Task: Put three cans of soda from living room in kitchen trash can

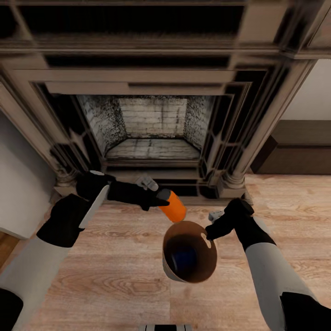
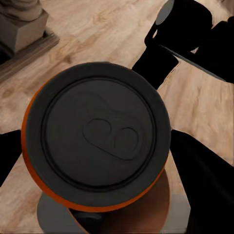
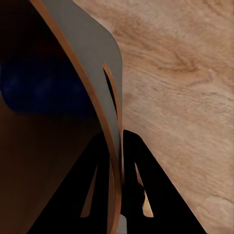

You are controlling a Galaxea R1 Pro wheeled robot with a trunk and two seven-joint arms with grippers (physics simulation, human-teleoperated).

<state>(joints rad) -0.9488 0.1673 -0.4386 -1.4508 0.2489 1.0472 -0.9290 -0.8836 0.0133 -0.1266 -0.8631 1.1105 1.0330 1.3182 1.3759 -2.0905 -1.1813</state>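
Orange-red against the pale planks, a small cylindrical soda can [image 1: 174,206] sits just below centre of the head view, clamped in the left gripper [image 1: 162,201] and tilted over the upper rim of the round tapered bin, pale grey outside and brown inside [image 1: 171,271], which the right gripper [image 1: 209,232] pinches at its right-hand rim and holds off the light wood plank floor [image 1: 115,276]. Deep inside the bin a dark blue shape [image 1: 185,258] shows, most likely the blue can already dropped in; by that reading one can is done, this one is about to go, and a third remains to be fetched, as does the carry to the kitchen. A brick fireplace with a carved wooden surround [image 1: 154,119] fills the upper half of the frame, and a dark low cabinet [image 1: 294,147] stands at the right edge; neither blocks the drop. Seen from the left wrist, the can's dark top [image 2: 100,139] takes up the middle of the frame, dark fingers [image 2: 204,185] closed on either side of it, with the bin's brown mouth [image 2: 151,214] at the lower edge. Seen from the right wrist, the bin wall [image 3: 95,68] runs from upper left to lower centre with the fingers [image 3: 146,180] shut across it, the blue shape [image 3: 44,85] dim at the left.
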